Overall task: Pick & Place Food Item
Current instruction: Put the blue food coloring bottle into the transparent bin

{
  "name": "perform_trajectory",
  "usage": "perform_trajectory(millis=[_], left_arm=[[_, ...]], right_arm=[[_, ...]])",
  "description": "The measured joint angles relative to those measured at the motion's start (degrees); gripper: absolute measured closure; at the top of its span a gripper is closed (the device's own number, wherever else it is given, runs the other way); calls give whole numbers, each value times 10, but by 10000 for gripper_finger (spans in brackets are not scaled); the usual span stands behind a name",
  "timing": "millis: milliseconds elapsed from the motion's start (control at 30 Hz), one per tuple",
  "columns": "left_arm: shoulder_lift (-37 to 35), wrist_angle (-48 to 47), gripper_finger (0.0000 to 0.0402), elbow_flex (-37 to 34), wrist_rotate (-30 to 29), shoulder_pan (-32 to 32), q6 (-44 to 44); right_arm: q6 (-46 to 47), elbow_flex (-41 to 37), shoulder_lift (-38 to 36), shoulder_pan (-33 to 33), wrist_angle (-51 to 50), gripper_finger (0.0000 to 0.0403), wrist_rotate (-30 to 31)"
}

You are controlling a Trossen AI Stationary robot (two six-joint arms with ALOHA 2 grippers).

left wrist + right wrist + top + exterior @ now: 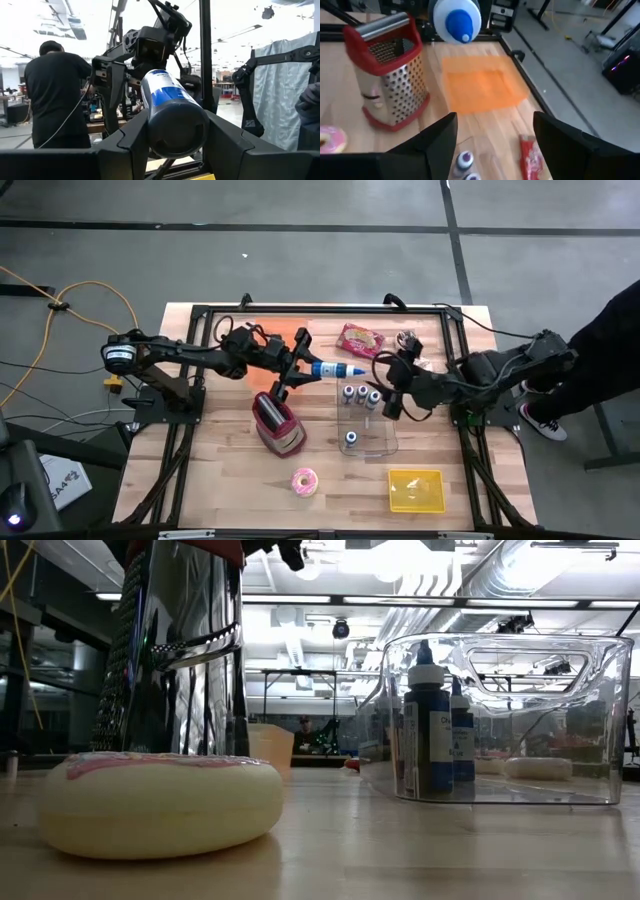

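Blue-capped bottle [172, 112] clamped horizontally in left gripper [300, 360], apparently mid-air.

bottle [172, 112]: blue-and-white, clamped between left gripper [170, 142] fingers, centre | other arm [145, 50]: behind | person [52, 95]: left, back turned

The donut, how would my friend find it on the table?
Start at the tall red-topped grater near the middle of the wooden table. Go toward the table's near edge, and the donut lies flat there, alone. It is the only round thing with pink icing; the yellow tray beside it is square.
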Motion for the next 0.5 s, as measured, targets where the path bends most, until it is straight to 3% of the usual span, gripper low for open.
perform_trajectory(millis=[500], left_arm=[[0, 18, 249, 0, 0, 0, 17]], right_arm=[[-110, 0, 10, -45, 165, 156, -78]])
